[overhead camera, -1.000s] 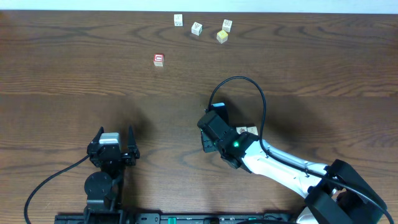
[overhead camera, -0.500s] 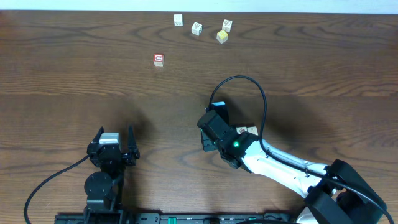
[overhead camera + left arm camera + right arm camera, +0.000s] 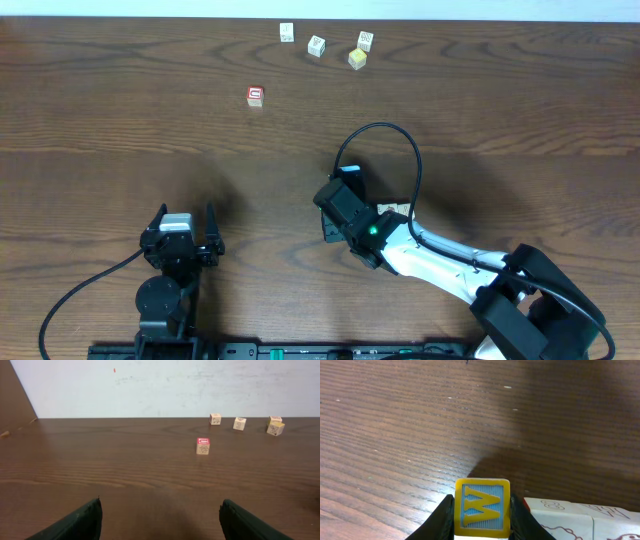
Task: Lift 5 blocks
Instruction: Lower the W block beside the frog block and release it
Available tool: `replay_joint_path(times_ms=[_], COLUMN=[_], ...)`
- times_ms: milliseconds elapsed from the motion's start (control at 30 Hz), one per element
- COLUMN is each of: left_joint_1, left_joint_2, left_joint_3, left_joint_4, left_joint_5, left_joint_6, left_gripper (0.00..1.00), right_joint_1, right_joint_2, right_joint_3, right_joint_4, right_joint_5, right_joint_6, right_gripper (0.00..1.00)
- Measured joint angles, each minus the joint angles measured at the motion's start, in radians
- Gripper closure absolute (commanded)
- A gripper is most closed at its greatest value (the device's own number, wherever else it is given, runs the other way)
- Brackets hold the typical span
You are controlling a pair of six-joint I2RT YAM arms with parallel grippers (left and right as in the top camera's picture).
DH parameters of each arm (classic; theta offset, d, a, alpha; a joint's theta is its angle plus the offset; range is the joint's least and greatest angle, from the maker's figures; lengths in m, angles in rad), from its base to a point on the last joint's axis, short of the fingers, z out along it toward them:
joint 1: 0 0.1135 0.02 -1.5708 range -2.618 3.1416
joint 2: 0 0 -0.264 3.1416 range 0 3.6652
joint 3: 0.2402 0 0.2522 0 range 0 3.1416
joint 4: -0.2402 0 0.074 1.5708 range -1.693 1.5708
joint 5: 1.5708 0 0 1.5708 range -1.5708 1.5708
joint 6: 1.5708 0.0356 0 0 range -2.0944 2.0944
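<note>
bench (image 3: pixel 120 130): dark brown wood grain, matte. Bare white wall (image 3: pixel 165 385) runs along the far edge. Left hand (image 3: pixel 160 527) sits near left, released, jaws spread wide with nothing between them. Right hand (image 3: pixel 482 527) is near centre, clenched on the held block (image 3: pixel 482 509), which has a yellow frame and a blue-striped face with a yellow W-shaped letter. Dark fingers (image 3: pixel 442 520) press on both its sides. There's shadow on the bench behind it, and I can't tell whether it's clear of the surface. Just right of it, beside the right finger, are two cream blocks (image 3: pixel 560 512) side by side with faint line drawings, cut off by the frame edge. Four far blocks sit near the far edge, right of centre: a cream one (image 3: pixel 287 32), a cream one (image 3: pixel 316 46), a cream one (image 3: pixel 365 40), and a yellow block (image 3: pixel 357 59) just in front of that last one. Each has a small printed mark, too small to read. The red-faced cube (image 3: pixel 255 96) stands alone, nearer and further left than the far blocks. All are well apart from both hands.
</note>
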Motion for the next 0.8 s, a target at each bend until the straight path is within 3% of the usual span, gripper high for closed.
replay_joint_path(times_ms=[600, 800], left_joint_1=[0.0, 0.0], left_joint_2=[0.0, 0.0], left_joint_3=[0.0, 0.0], left_joint_4=[0.0, 0.0], left_joint_5=[0.0, 0.0], left_joint_6=[0.0, 0.0], left_gripper=[0.25, 0.25], right_joint_1=[0.0, 0.002], right_joint_2=[0.0, 0.0], right_joint_3=[0.0, 0.0], right_joint_4=[0.006, 0.006], right_joint_5=[-0.016, -0.02], right_joint_6=[0.009, 0.011], right_gripper=[0.6, 0.53])
